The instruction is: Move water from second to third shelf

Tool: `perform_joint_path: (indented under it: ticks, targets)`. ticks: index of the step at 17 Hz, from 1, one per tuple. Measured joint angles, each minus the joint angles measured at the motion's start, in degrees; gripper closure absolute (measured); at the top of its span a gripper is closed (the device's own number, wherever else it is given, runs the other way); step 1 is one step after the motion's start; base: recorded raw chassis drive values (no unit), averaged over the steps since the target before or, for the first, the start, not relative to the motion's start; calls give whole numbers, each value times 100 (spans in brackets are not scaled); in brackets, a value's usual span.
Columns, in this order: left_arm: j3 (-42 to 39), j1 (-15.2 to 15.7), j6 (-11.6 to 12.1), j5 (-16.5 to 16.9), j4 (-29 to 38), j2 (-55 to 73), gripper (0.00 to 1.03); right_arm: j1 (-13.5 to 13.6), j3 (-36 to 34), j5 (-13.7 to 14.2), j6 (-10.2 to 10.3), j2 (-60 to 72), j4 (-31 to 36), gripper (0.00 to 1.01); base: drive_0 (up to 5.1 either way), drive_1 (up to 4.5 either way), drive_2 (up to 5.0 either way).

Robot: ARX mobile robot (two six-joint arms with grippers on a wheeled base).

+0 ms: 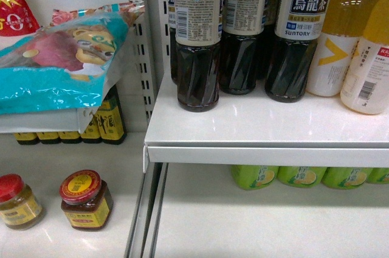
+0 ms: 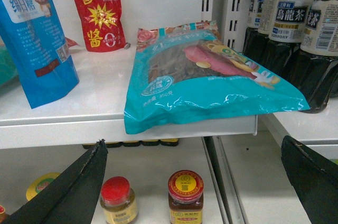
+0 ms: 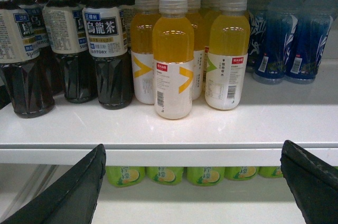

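Two grippers are spread wide and hold nothing: the left gripper (image 2: 193, 182) faces a teal snack bag (image 2: 206, 78) overhanging its shelf edge, the right gripper (image 3: 193, 182) faces oolong tea bottles (image 3: 105, 49) and yellow drink bottles (image 3: 172, 57). Whether a green-labelled water bottle is among the stock, and its place, cannot be told from these views. The likely slip is seizing a wrong bottle, perhaps the blue-labelled clear bottles (image 3: 285, 39) at far right, or a reaching arm toppling the tightly packed front row.
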Motion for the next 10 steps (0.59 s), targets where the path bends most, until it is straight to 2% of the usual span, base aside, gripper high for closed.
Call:
perform_joint_path:
  ticks: [10]
  targets:
    - [0,0,0,0,0,0,5,0,0,0,0,0,0,3,0,0,0]
